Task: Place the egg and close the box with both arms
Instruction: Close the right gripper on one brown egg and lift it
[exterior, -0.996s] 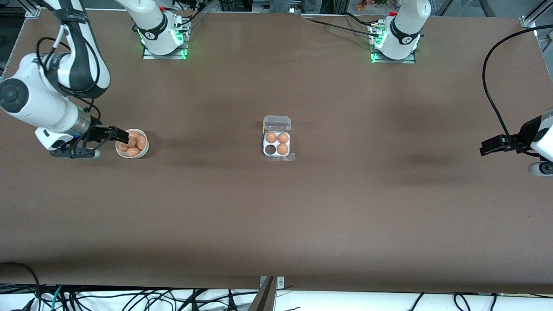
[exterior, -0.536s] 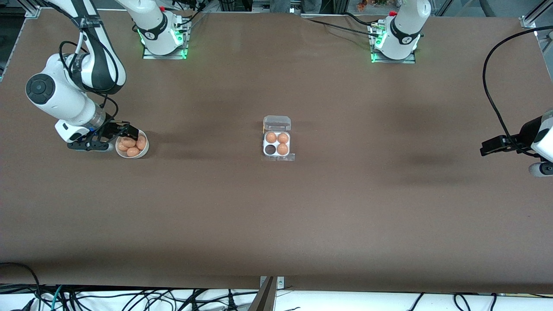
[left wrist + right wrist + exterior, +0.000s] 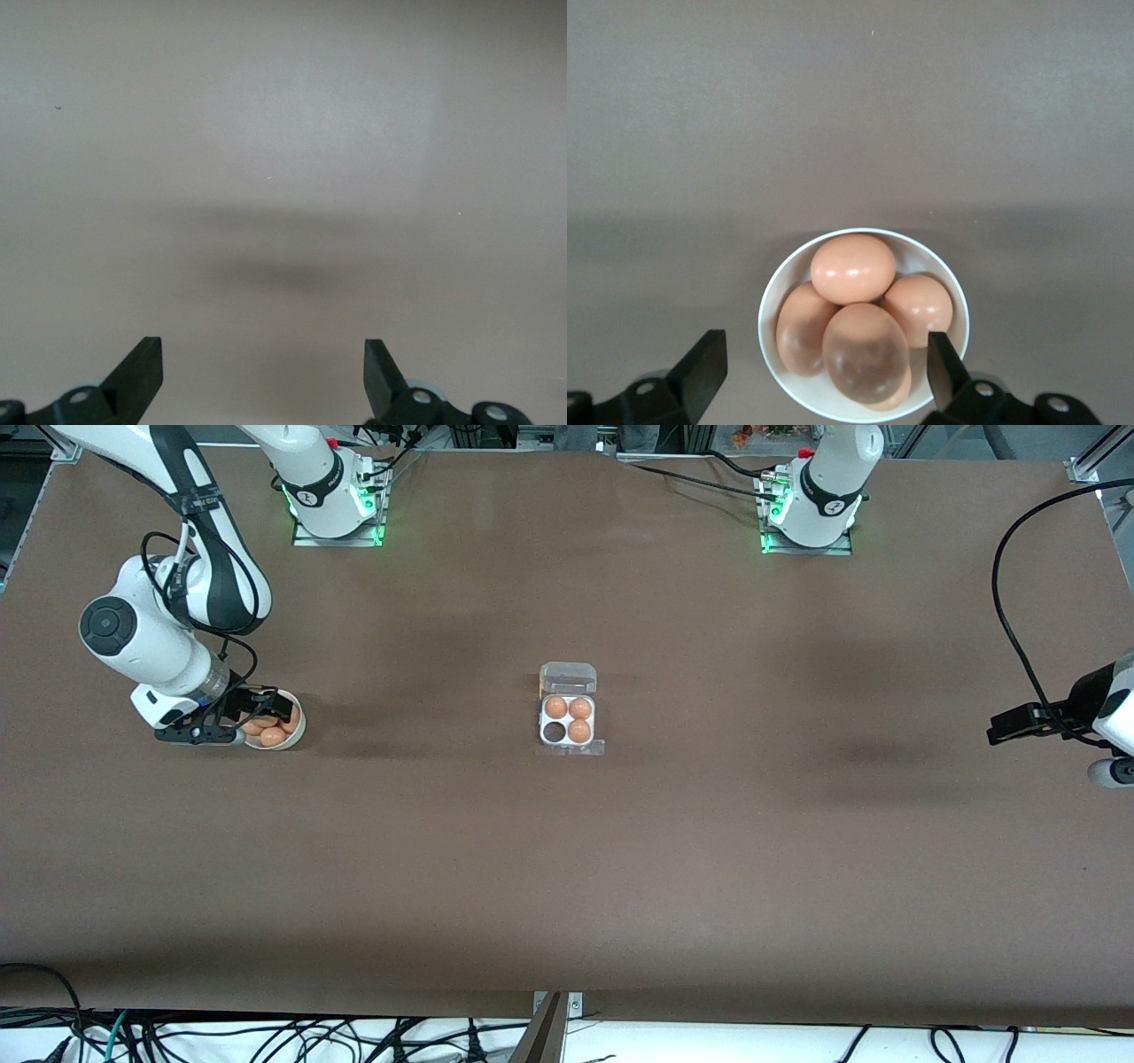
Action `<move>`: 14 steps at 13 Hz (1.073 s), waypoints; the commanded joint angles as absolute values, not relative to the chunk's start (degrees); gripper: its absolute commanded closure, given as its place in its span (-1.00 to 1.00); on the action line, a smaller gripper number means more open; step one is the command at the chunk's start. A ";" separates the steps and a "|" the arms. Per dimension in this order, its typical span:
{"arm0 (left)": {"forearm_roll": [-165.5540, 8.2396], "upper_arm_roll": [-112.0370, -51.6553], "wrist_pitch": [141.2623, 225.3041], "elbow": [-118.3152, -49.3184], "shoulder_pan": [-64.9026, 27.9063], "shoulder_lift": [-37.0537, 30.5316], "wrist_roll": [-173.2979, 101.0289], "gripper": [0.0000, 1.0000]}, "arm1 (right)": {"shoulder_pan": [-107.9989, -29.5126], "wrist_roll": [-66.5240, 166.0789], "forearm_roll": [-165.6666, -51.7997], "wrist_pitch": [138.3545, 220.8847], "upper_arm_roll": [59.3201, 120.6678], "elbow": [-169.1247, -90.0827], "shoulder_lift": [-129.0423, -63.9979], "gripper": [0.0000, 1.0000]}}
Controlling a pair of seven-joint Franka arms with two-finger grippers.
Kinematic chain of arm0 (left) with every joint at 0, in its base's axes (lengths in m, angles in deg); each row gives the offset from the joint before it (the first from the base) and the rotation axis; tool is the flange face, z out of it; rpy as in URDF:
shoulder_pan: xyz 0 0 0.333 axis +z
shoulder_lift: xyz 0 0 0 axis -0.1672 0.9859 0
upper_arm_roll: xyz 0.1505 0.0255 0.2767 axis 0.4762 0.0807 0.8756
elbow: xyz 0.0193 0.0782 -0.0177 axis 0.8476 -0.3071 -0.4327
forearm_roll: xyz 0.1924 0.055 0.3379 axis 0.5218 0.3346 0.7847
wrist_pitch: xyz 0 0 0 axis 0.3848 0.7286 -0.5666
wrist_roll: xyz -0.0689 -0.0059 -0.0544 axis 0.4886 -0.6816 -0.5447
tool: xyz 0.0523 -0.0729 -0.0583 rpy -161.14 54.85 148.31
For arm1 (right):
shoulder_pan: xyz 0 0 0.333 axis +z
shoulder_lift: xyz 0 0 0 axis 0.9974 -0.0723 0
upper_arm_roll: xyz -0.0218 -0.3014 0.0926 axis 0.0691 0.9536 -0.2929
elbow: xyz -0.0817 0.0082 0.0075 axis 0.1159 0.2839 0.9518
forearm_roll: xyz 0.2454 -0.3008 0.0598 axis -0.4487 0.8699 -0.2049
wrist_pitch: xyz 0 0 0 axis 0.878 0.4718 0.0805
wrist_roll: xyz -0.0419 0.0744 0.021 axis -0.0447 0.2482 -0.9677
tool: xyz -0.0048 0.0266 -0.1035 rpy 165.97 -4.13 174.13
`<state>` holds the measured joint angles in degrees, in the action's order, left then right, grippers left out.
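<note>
With its fingers spread wide and nothing between them, the right gripper (image 3: 266, 716) hangs directly over the white bowl (image 3: 295, 735), so the egg to be taken lies straight below the fingertips rather than off to any side. In the right wrist view the two black fingers (image 3: 700, 365) straddle the bowl (image 3: 772, 312), and the nearest egg (image 3: 865, 351) sits between them on top of the heap, its long axis running toward twelve o'clock in that view, across the line between the fingers. Four more smooth tan-orange eggs lie under and around it.

The egg carton (image 3: 568, 721) rests mid-table, well apart from the bowl at about three o'clock from it in the front view, lid swung open toward the robots' bases. Three cups hold eggs; the empty cup (image 3: 555, 732) is the one at seven o'clock of the tray.

The left gripper (image 3: 999, 727) waits over bare table at its own end, fingers likewise spread and empty. The right arm is plainly the nearer to the eggs.
</note>
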<state>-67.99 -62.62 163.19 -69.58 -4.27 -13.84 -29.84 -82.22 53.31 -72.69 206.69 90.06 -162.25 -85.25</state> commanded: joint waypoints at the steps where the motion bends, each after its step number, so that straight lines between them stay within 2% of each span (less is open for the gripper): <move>1: -68.79 -62.64 163.06 -68.13 -3.91 -12.97 -28.28 -1.00 | -82.60 52.17 -72.33 208.05 90.08 -162.33 -86.15 -1.00; 3: -68.87 -62.64 163.06 -68.13 -3.91 -12.89 -28.28 -1.00 | -82.60 52.17 -72.33 208.05 90.08 -162.33 -86.33 -0.99; 8: -68.96 -62.64 163.06 -68.13 -3.91 -12.89 -28.28 -1.00 | -82.60 52.17 -72.33 208.05 90.08 -162.15 -87.29 -0.61; 14: -69.23 -62.64 163.15 -68.13 -3.82 -12.53 -28.36 -1.00 | -82.69 52.17 -72.33 208.58 90.08 -161.71 -88.00 -0.43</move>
<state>-67.99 -62.62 163.23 -69.58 -4.27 -13.35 -29.84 -82.23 52.91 -72.69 207.95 90.16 -162.14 -87.54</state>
